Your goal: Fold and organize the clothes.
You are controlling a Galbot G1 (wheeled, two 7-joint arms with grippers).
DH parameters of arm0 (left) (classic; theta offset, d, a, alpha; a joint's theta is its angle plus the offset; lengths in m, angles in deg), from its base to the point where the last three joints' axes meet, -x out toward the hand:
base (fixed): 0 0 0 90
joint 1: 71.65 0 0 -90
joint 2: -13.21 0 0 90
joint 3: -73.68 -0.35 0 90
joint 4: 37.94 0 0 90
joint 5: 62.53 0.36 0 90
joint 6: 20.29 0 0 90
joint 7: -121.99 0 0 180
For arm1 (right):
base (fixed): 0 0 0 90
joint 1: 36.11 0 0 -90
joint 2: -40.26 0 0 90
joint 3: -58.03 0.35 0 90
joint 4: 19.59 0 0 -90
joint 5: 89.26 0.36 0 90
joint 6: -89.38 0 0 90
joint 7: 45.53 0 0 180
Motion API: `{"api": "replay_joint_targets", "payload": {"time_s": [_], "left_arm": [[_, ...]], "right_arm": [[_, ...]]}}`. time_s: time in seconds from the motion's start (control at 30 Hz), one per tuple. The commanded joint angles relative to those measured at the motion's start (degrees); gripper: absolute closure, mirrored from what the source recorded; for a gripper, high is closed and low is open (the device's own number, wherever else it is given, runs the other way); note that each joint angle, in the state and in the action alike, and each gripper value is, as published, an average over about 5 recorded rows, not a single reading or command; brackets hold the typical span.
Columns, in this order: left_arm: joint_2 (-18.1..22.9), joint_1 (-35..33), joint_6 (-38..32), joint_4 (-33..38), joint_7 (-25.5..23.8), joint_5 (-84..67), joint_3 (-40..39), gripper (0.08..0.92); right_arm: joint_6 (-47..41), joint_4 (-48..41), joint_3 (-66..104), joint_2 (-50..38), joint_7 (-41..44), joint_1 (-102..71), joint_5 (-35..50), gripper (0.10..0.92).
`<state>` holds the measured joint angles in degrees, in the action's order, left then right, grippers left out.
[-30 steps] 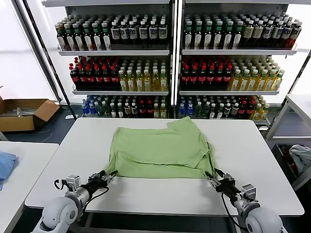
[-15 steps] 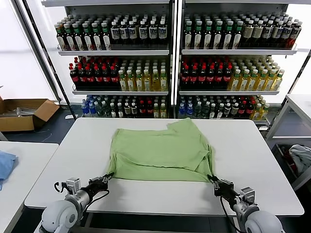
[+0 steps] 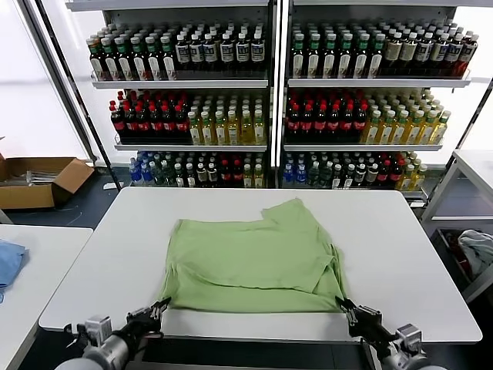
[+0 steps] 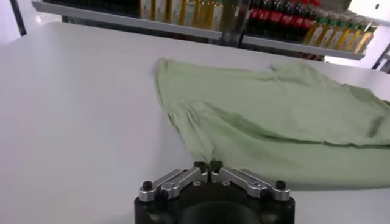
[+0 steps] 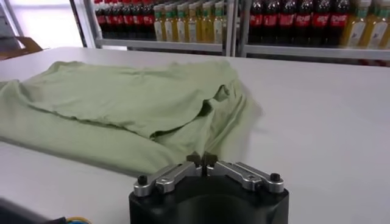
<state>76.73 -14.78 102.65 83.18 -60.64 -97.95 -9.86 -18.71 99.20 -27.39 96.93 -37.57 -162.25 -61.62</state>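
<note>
Pinching one green shirt [image 3: 250, 258] at 6 o'clock: L gripper [image 3: 160, 306] & R gripper [image 3: 341, 304] both clamped on hem.
Wrist cams show fingertips [image 4: 208, 165] together on cloth; head cam adds shelves [image 3: 277, 85].

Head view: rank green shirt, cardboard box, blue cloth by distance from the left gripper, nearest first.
From the left gripper, at the table's near edge:
1. Green shirt: its near-left corner is pinched in the shut gripper.
2. Blue cloth: on the side table, to the left.
3. Cardboard box: on the floor, far left, farther back.
</note>
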Motion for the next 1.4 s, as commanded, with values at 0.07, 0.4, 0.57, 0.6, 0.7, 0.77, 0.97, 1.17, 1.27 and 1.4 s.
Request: {"api": "replay_joint_targets", "payload": {"time_s": [0.07, 0.4, 0.57, 0.6, 0.7, 0.77, 0.97, 1.17, 1.27, 1.4], "left_arm": [[1.8, -11.3, 0.1, 8.6, -1.5, 4.2, 6.9, 0.9], [-0.5, -8.6, 0.1, 8.8, -1.6, 0.5, 11.0, 0.641], [-6.1, -0.2, -0.4, 3.5, -2.3, -3.9, 8.9, 0.494], [-7.5, 1.9, -0.5, 1.9, -2.5, -4.6, 7.8, 0.468], [-11.5, 8.7, -0.7, -3.5, -3.1, -7.1, 4.4, 0.382], [-13.6, 13.5, -0.9, -7.4, -3.5, -8.7, 1.7, 0.321], [-17.6, 26.2, -2.5, -18.0, -6.0, -9.6, -7.3, 0.189], [-17.6, 37.2, -4.2, -28.5, -7.5, -9.0, -15.6, 0.177], [-16.7, 42.0, -4.9, -32.8, -7.7, -8.7, -19.6, 0.177], [-15.3, 47.7, -5.5, -37.8, -7.9, -8.3, -24.4, 0.177]], "right_arm": [[1.2, 7.4, 4.9, 1.2, -0.3, -12.1, -1.4, 0.887], [4.2, 7.1, 10.4, -1.8, 0.4, -5.4, 7.5, 0.628], [3.0, 0.9, 7.5, -6.2, 1.9, 10.0, 11.0, 0.48], [2.1, -1.2, 5.8, -6.7, 2.0, 14.2, 11.0, 0.454], [-0.8, -8.7, -0.1, -7.6, 2.1, 26.7, 10.9, 0.368], [-2.2, -13.7, -4.3, -7.5, 2.6, 33.7, 10.7, 0.307], [-5.0, -27.7, -17.0, -4.8, 6.2, 50.6, 7.9, 0.207], [-5.8, -39.6, -24.4, -1.3, 9.5, 59.0, 4.0, 0.203], [-5.8, -44.2, -26.9, 0.6, 10.0, 62.3, 2.7, 0.203], [-5.9, -50.1, -29.0, 4.0, 10.1, 66.2, 1.9, 0.203]]}}
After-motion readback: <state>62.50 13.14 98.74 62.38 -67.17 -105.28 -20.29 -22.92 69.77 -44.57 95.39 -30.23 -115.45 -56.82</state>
